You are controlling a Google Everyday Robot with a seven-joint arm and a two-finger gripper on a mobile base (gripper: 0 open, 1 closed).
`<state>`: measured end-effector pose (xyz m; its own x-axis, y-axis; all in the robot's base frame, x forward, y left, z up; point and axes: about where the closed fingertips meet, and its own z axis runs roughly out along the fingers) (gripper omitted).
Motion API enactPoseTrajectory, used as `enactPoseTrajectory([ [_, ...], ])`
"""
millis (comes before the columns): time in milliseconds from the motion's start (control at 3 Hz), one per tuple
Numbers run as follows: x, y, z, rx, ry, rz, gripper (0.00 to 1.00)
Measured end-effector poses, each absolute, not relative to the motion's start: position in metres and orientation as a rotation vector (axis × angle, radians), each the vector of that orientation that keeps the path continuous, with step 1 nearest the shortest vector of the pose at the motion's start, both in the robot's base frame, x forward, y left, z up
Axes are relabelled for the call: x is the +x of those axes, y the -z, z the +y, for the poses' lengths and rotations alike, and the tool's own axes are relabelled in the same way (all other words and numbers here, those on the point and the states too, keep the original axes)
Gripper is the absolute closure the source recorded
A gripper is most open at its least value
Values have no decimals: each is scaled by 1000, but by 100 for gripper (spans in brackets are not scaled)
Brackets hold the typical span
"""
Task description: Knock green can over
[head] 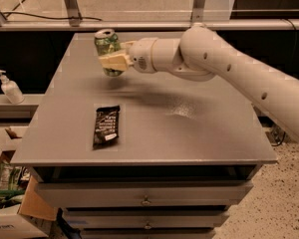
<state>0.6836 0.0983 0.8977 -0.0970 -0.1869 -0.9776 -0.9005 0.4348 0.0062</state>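
The green can [106, 42] is held in my gripper above the far left of the grey table [189, 133], leaning a little with its silver top toward the left. My gripper [113, 61] is at the can's right side, and its cream-coloured end lies across the can's lower half, touching it. The white arm [229, 68] reaches in from the right, low over the table.
A black snack bar wrapper [106, 126] lies flat at the front left of the table. A soap dispenser bottle [10, 87] stands on a low shelf to the left. Cardboard boxes [15, 208] sit on the floor at lower left. Drawers [144, 198] are under the table.
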Motion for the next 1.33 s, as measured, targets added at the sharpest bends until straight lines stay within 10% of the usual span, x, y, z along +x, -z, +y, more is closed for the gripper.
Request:
enactPoseTrajectory([
  [1333, 705, -881, -17, -1441, -445, 1920, 100],
])
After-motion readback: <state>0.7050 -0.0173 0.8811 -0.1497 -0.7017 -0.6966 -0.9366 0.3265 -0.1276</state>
